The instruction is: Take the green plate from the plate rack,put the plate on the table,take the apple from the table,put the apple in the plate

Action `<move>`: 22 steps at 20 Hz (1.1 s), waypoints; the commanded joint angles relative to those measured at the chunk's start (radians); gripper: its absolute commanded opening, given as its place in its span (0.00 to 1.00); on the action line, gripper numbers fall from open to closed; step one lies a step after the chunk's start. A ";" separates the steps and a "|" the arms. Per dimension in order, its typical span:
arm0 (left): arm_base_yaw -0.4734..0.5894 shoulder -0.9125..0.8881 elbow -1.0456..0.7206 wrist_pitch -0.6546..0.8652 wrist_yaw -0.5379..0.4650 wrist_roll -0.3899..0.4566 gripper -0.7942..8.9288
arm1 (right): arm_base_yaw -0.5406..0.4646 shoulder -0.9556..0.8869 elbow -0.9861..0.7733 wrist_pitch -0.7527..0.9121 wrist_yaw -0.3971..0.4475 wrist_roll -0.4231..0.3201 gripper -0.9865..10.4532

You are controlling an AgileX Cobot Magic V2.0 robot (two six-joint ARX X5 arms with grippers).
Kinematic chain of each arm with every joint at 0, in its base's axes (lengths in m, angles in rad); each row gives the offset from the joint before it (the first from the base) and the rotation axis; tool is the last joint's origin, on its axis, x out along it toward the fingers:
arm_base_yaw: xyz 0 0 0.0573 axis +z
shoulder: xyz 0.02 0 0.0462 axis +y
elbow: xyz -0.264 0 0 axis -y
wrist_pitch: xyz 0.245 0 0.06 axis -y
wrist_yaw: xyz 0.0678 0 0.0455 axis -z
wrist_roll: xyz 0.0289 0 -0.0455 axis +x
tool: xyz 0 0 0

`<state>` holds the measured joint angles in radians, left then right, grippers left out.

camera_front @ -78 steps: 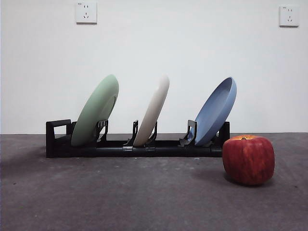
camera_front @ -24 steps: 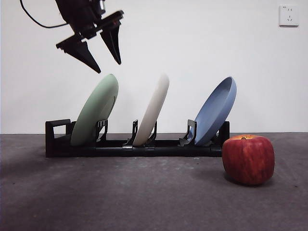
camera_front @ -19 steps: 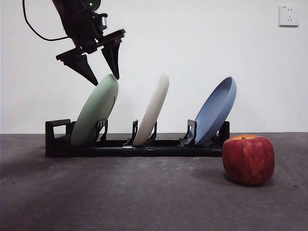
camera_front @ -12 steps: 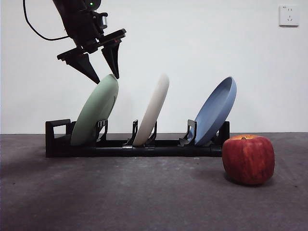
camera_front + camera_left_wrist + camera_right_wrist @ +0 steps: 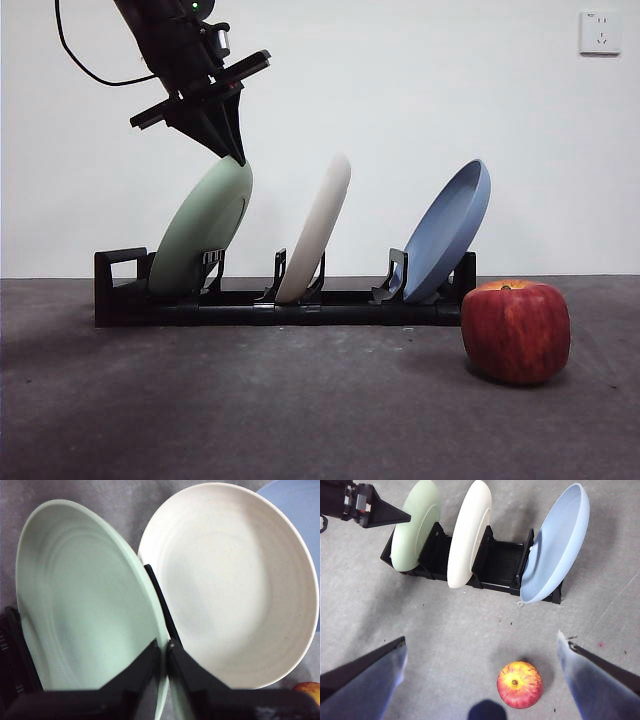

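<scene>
Mint-green plate: the green plate (image 5: 203, 228) stands tilted in the end slot of the plate rack (image 5: 280, 300), nearest the squared loop end, top rim pinched from above.
Left gripper: the left gripper (image 5: 236, 154) is clamped on the upper rim of the green plate; in the left wrist view its two black jaws sit nearly together with the thin rim (image 5: 163, 652) between them.
Left arm: big and dark, coming in from the top left of the front view, angled down to the plate.
Neighbours in the rack: the cream-white plate (image 5: 316, 232) leans in the middle slot, the blue plate (image 5: 450, 232) in the far slot; both lean the same way as the green one.
Apple: the apple (image 5: 516, 331) sits on the table (image 5: 300, 410) just in front of the rack's blue-plate end, stem dip up, untouched.
Right gripper: the right gripper (image 5: 482, 647) hangs high above the table, jaws spread wide, nothing between them, apple below it.
</scene>
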<state>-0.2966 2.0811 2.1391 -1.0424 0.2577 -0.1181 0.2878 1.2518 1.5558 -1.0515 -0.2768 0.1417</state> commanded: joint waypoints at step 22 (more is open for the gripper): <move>-0.288 -0.455 0.441 -0.294 -0.156 0.185 0.07 | 0.001 0.003 0.006 0.003 0.027 -0.012 0.52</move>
<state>-0.5777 1.6409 2.6156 -1.3308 0.1230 0.0303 0.2878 1.2533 1.5558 -1.0538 -0.2516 0.1379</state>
